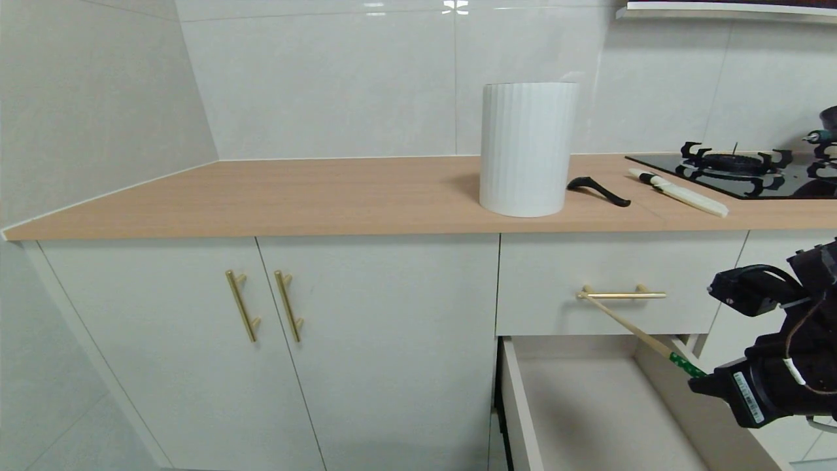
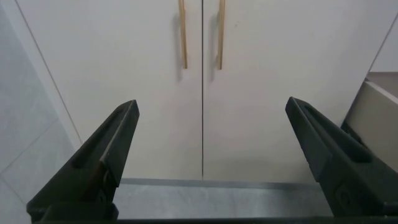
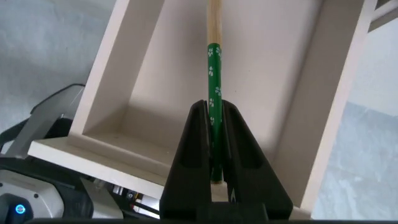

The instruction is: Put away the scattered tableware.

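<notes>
My right gripper (image 1: pixel 703 378) (image 3: pixel 214 112) is shut on a chopstick (image 1: pixel 637 334) (image 3: pixel 214 62) with a green patterned end and a pale wooden shaft. It holds the stick above the open lower drawer (image 1: pixel 588 405) (image 3: pixel 155 93), the tip pointing up toward the gold handle of the shut drawer above. On the wooden counter (image 1: pixel 294 196) lie a black-handled utensil (image 1: pixel 598 189) and a white knife with a black band (image 1: pixel 680 192). My left gripper (image 2: pixel 211 162) is open, low in front of the white cabinet doors (image 2: pixel 202 87), holding nothing.
A tall white ribbed container (image 1: pixel 527 148) stands on the counter beside the utensils. A black gas hob (image 1: pixel 732 169) sits at the far right. The double cabinet doors (image 1: pixel 261 340) with gold handles are shut. Tiled walls close off the back and left.
</notes>
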{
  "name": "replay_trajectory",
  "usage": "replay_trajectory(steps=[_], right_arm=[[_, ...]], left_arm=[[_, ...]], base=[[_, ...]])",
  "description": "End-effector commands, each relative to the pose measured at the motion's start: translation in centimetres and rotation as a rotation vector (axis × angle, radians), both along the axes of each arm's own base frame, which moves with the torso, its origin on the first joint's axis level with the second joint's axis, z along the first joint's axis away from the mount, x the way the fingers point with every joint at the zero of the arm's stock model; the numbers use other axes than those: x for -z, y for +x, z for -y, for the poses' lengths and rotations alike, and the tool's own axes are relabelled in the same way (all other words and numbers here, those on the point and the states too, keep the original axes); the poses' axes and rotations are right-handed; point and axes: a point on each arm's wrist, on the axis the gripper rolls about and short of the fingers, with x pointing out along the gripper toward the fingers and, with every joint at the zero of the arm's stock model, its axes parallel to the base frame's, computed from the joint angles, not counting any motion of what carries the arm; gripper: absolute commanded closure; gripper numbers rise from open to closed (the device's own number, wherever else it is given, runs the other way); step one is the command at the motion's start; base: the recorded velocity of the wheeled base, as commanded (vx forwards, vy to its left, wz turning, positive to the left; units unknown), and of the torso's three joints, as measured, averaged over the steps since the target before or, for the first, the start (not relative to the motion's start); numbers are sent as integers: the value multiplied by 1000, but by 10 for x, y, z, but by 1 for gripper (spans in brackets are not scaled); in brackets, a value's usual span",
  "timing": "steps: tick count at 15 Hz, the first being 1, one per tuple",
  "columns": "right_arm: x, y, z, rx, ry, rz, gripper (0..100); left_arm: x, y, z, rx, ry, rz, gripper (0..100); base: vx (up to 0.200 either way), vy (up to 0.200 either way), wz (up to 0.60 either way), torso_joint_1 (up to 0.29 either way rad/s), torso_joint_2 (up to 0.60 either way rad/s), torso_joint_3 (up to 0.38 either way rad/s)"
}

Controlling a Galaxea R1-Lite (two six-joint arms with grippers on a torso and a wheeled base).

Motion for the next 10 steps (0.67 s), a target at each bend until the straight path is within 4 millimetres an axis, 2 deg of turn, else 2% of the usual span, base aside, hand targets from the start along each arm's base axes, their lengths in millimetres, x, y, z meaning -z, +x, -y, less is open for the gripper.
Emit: replay_trajectory(steps=[1,6,10], right_arm=[[12,6,-9,-30,-20,-60,100],[64,21,-41,-121,-126,-270,100],[104,60,-58,4,-112,-393,100]], left_arm=[[0,0,0,-1,0,0,0],[0,0,0,-1,0,0,0],[0,0,0,-1,0,0,0]], base=[[0,0,0,-119,203,110],[0,0,0,-18,37,23],[0,0,0,0,0,0]])
